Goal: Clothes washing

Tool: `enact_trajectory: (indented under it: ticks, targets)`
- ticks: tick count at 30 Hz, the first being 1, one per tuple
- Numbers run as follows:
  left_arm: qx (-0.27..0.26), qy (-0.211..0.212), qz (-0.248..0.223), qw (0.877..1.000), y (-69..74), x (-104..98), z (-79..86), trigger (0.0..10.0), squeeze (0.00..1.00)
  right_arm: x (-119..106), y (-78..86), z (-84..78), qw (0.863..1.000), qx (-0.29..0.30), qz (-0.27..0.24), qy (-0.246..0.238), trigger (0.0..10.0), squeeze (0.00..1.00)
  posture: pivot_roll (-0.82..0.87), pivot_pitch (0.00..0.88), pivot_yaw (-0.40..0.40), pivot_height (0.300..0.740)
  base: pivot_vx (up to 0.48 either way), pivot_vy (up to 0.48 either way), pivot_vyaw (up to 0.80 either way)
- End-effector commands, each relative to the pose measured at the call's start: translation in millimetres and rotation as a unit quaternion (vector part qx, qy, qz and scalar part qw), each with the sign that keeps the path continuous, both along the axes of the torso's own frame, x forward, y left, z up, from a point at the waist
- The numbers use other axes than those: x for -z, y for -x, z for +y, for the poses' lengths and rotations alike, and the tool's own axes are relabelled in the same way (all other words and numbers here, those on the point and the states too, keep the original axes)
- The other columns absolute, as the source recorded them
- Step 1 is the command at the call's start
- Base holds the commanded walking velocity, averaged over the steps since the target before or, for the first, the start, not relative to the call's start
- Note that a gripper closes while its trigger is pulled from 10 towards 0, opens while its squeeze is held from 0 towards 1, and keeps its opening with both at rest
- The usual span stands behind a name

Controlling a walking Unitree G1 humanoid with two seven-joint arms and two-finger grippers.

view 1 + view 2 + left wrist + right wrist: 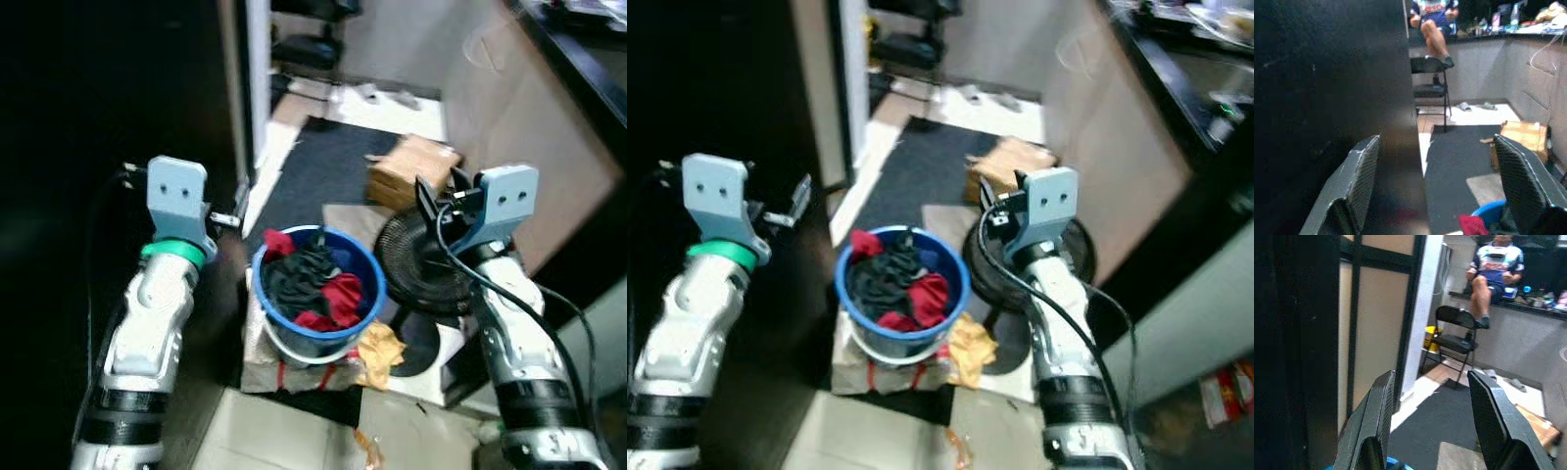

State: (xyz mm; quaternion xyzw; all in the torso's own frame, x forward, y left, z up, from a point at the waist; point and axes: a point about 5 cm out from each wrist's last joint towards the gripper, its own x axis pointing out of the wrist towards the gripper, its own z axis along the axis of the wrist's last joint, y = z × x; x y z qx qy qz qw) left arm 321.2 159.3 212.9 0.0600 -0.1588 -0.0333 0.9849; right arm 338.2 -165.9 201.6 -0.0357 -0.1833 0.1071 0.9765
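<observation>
Down at 6 o'clock from the head camera, the blue bucket [315, 294] of dark and red clothes [312, 282] sits on a block. Left gripper [1440, 186] at 9, right gripper [1432, 416] at 3, both spread wide and empty, probably lining up to grab it.
</observation>
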Motion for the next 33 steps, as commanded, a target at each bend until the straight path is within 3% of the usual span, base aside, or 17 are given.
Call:
enact_trajectory:
  ticks: [1,4,33]
  targets:
    - [-0.013,0.001,0.008,1.0,-0.4,3.6,3.9,10.0,0.0,1.7,0.9,-10.2,1.0,0.016,0.005,-0.004,10.0,0.0,0.02,0.012,-0.027,0.74,0.48,0.0,0.0]
    - [-0.014,0.005,0.011,1.0,-0.6,4.3,3.9,10.0,0.0,1.6,1.1,-10.4,1.0,0.016,0.005,-0.006,10.0,0.0,0.02,0.012,-0.027,0.74,0.389,0.0,0.0]
    - [-0.003,0.008,0.016,1.0,-3.5,5.8,0.1,10.0,0.0,2.4,-0.4,-13.4,1.0,0.022,0.009,-0.015,10.0,0.0,0.01,0.0,-0.024,0.74,0.0,0.0,-0.05]
